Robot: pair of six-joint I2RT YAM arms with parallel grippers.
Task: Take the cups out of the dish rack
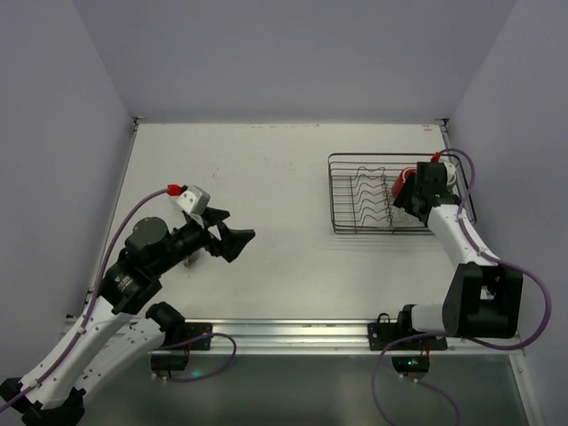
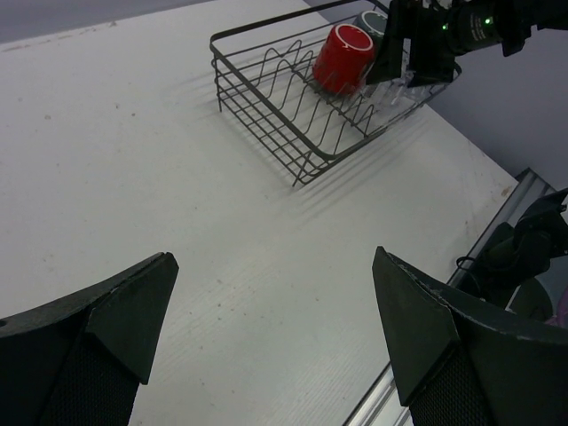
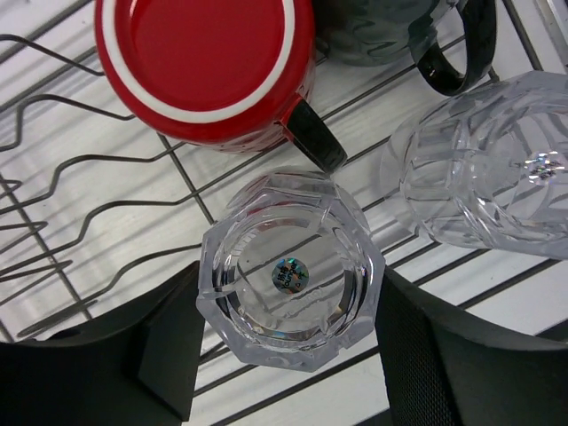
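Observation:
The black wire dish rack (image 1: 335, 191) stands at the far right of the table. In the right wrist view an upturned clear tumbler (image 3: 288, 280) sits on the rack wires (image 3: 191, 191) between my right gripper's (image 3: 288, 311) fingers, which touch both its sides. Behind it are a red cup (image 3: 209, 62) with a dark handle, a dark grey mug (image 3: 382, 31) and a second clear tumbler (image 3: 479, 173) standing upside down to the right. My left gripper (image 2: 275, 266) is open and empty over bare table at the left (image 1: 232, 232). The rack (image 2: 266, 115) and red cup (image 2: 344, 58) show far off.
The white table (image 1: 266, 177) is walled on the left, back and right. A metal rail (image 1: 284, 333) with the arm bases and cables runs along the near edge. The rack's left half holds only wavy wire dividers (image 1: 364, 200).

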